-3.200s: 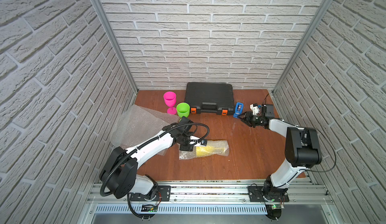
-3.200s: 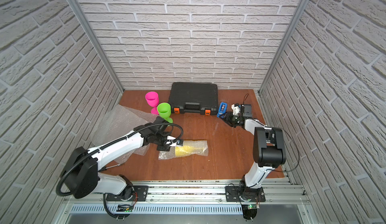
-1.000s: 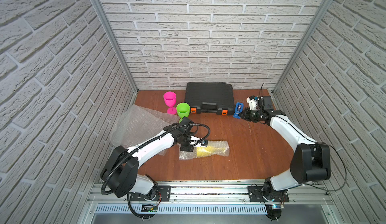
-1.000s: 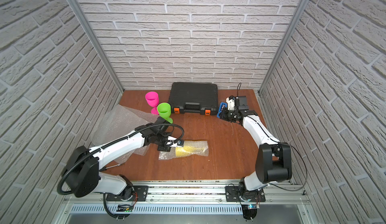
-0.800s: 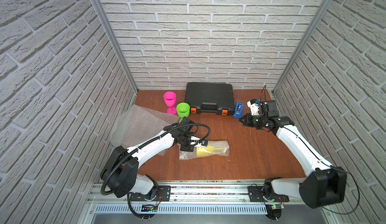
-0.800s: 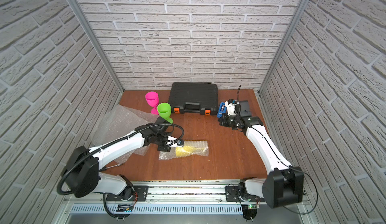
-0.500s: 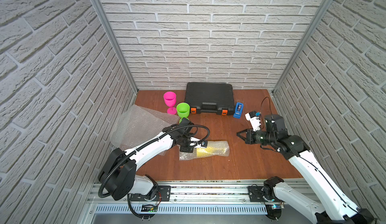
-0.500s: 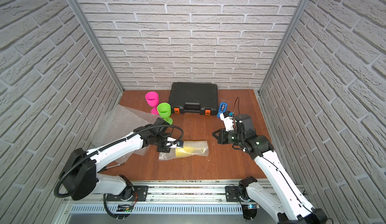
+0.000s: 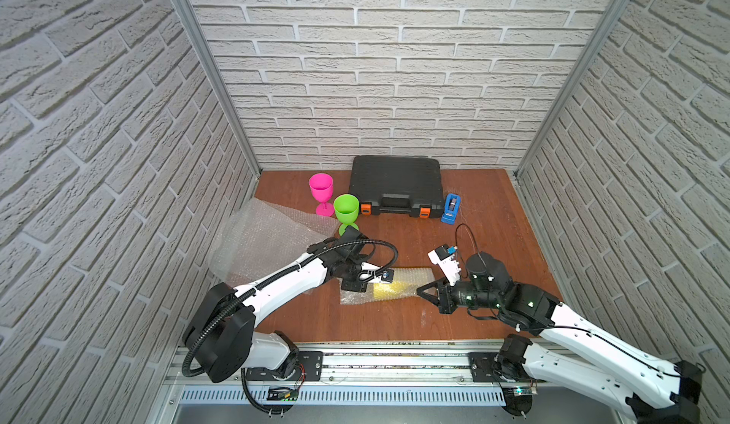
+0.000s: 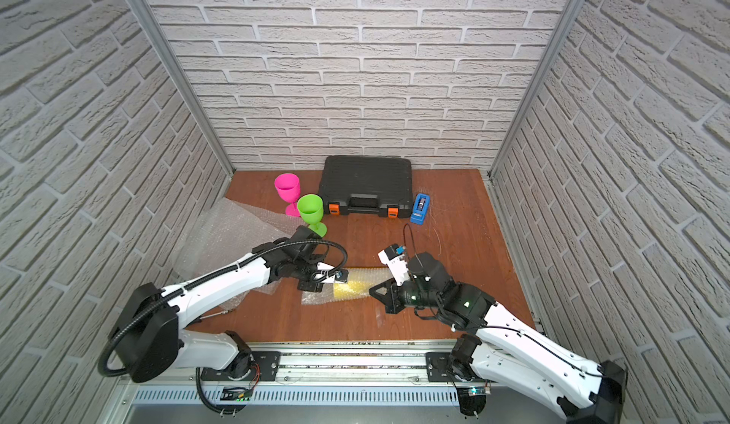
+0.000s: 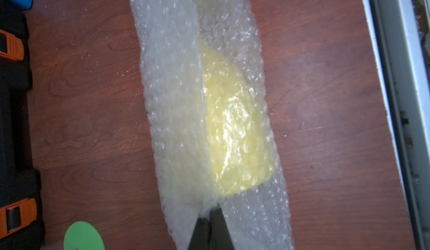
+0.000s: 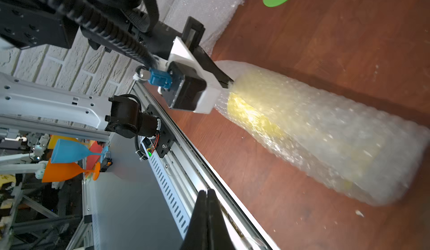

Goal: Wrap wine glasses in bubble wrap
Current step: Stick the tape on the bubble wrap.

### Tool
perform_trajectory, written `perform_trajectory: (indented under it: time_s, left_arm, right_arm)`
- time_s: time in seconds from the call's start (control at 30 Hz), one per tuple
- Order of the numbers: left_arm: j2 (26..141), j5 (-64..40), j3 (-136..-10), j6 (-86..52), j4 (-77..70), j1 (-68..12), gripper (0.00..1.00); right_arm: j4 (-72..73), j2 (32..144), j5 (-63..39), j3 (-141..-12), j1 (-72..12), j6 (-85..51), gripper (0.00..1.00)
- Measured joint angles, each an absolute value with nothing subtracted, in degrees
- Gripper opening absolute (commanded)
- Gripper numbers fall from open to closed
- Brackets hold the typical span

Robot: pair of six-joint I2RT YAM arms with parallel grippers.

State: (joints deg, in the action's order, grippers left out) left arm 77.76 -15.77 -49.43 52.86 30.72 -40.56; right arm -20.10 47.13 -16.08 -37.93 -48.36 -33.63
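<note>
A yellow wine glass (image 9: pixel 395 289) lies on its side, rolled in bubble wrap (image 11: pixel 172 97) at the middle front of the table. My left gripper (image 9: pixel 357 285) is shut on the wrap's left end, pinching the seam (image 11: pixel 210 210). Pointing at the roll's right end, close beside it, is my right gripper (image 9: pixel 420 289), which is shut (image 12: pixel 206 191). A faint glossy strip (image 12: pixel 254 240) shows under its fingers; I cannot tell if it is held. The pink glass (image 9: pixel 320 189) and the green glass (image 9: pixel 346 208) stand upright at the back left. Spare bubble wrap sheets (image 9: pixel 260 244) lie at the left.
A black tool case (image 9: pixel 397 185) sits against the back wall with a blue tape dispenser (image 9: pixel 451 207) at its right. Brick walls close three sides. A metal rail (image 9: pixel 395 359) runs along the table's front edge.
My right arm swung from the tape dispenser at the back to the front, and its shut gripper now sits by the wrapped glass's right end. The left arm has held still.
</note>
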Motion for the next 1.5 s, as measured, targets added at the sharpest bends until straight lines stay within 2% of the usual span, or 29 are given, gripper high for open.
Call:
perform_trajectory:
  time_s: [0.23, 0.5, 0.83, 1.17, 1.23, 1.33, 1.5]
  left_arm:
    - [77.7, -16.4, -49.3, 52.9, 30.6, -40.8, 0.0]
    - [77.5, -16.6, -49.0, 52.9, 30.5, -41.7, 0.0]
    - [77.2, -15.5, -48.0, 52.7, 30.2, -44.8, 0.0]
    - [77.2, -14.1, -47.6, 52.6, 29.4, -45.8, 0.0]
    - [77.2, -13.6, -47.6, 52.4, 29.0, -45.8, 0.0]
    - [77.2, -13.0, -47.6, 52.4, 28.7, -45.8, 0.0]
    - [77.2, -12.9, -47.6, 52.4, 28.3, -45.8, 0.0]
  right_arm:
    - [-6.6, 59.0, -10.0, -36.6, -49.4, -31.6, 0.03]
    - [-0.2, 68.2, -5.5, -38.3, -49.4, -28.9, 0.03]
    - [-0.3, 76.7, -2.2, -43.2, -47.8, -26.1, 0.03]
    - [-10.6, 89.2, -1.6, -52.1, -45.5, -24.6, 0.03]
    - [-12.8, 91.2, -0.8, -54.6, -45.5, -23.8, 0.07]
    - [-15.3, 92.9, 2.0, -56.7, -45.5, -22.9, 0.24]
    - [-20.9, 94.2, 9.4, -58.7, -44.9, -20.7, 0.35]
